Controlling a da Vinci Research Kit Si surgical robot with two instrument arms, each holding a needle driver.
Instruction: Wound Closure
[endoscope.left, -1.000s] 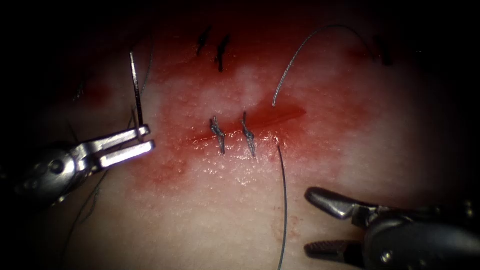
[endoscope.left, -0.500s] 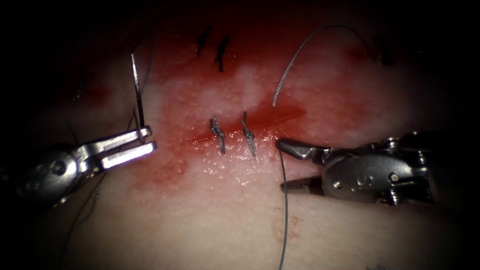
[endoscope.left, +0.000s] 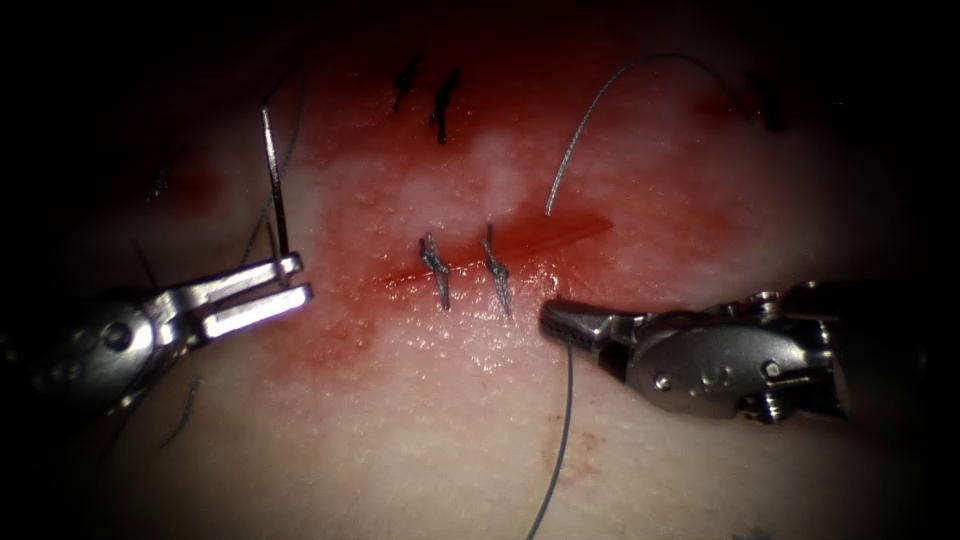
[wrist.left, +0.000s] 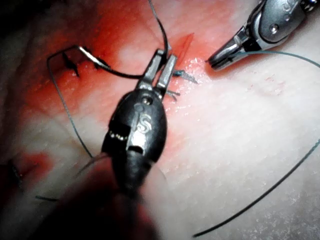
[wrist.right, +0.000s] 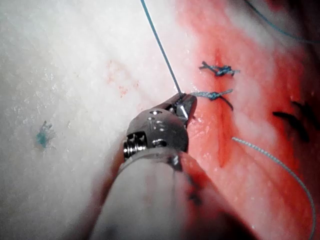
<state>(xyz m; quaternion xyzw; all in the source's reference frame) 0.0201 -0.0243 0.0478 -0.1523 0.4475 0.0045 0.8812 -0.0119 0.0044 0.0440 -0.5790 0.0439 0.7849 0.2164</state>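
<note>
Left tool (endoscope.left: 285, 282), at the left edge of the endoscope view, is clenched on the needle (endoscope.left: 273, 180) near one end of its curve. The needle stands up from the jaws toward the upper left of the frame, clear of the tissue (endoscope.left: 420, 440), on the left side of the cut (endoscope.left: 500, 255). In the left wrist view the same tool (wrist.left: 161, 64) grips the needle (wrist.left: 117, 71) as it arcs away from the jaw tips above the red-stained surface.

Right tool (endoscope.left: 558, 320) lies at right of centre, its tip just below the right part of the cut, jaws clamped on the thread (endoscope.left: 565, 420) close to where it leaves the tissue. Half a second ago these jaws were apart on either side of that strand; a second ago the tool was lower, in the lower right corner, open. From the grip the thread runs down to the lower edge of the frame. The right wrist view shows the tool (wrist.right: 184, 104) pinching the thread (wrist.right: 160, 45).

Two knotted stitches (endoscope.left: 465, 268) cross the cut left of the right tool. A second, pale strand (endoscope.left: 600, 100) loops from the upper side of the cut toward the upper right. Red fluid (endoscope.left: 340, 340) stains the tissue around the cut.
</note>
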